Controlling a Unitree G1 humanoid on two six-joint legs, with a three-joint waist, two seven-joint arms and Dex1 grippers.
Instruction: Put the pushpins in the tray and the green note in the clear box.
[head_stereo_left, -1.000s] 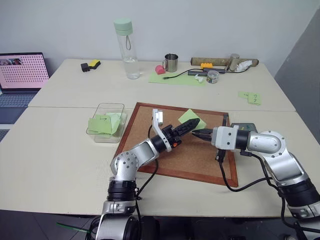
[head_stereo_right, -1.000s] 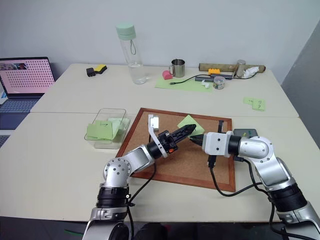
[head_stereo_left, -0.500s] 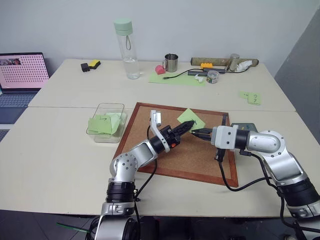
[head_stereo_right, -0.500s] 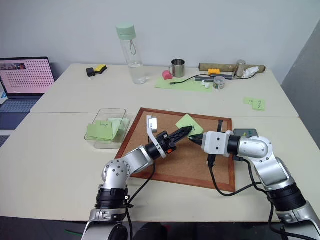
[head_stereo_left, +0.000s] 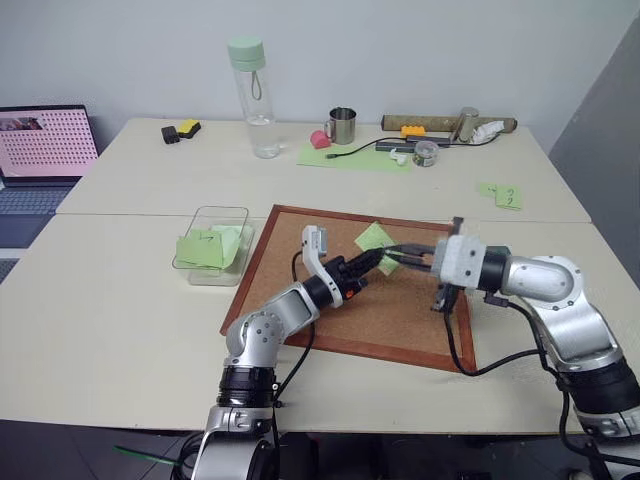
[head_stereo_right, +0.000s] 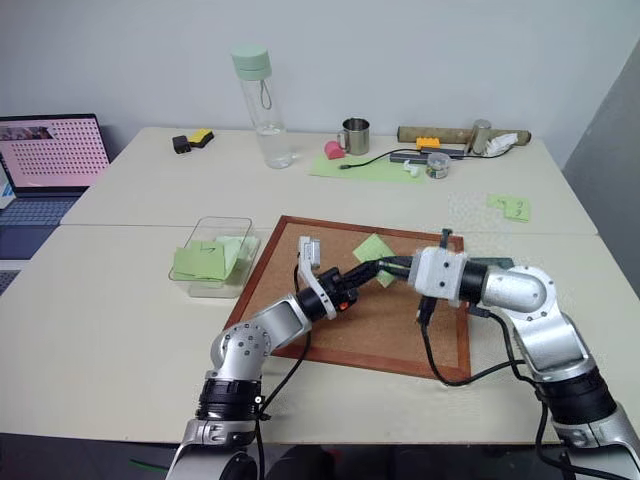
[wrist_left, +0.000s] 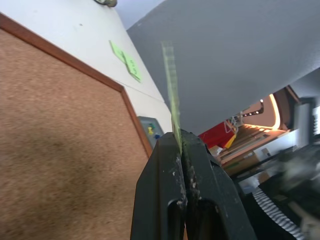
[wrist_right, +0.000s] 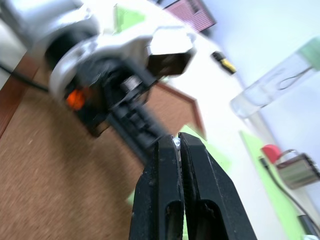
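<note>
The green note (head_stereo_left: 374, 236) is in the air above the cork board (head_stereo_left: 300, 250), and my left gripper (head_stereo_left: 378, 258) is shut on its near edge. In the left wrist view the note (wrist_left: 171, 95) stands edge-on out of the shut fingers. My right gripper (head_stereo_left: 393, 254) hovers shut just right of the left one, tips nearly touching it. A tiny pale speck (wrist_right: 175, 141) sits at its tips; I cannot tell what it is. The grey tray (head_stereo_right: 497, 264) is mostly hidden behind my right arm. In the left wrist view a small yellow-headed pushpin (wrist_left: 148, 130) lies in the tray. The clear box (head_stereo_left: 222, 210) stands left of the board with green notes inside.
At the back of the table stand a water bottle (head_stereo_left: 250, 95), a metal mug (head_stereo_left: 342, 125), a pale green sheet (head_stereo_left: 350, 156) and some clutter. A laptop (head_stereo_left: 45, 145) sits far left. Loose green notes (head_stereo_left: 503, 194) lie at the right.
My left gripper has closed on the near edge of the green note. My right gripper has risen a little, staying shut.
</note>
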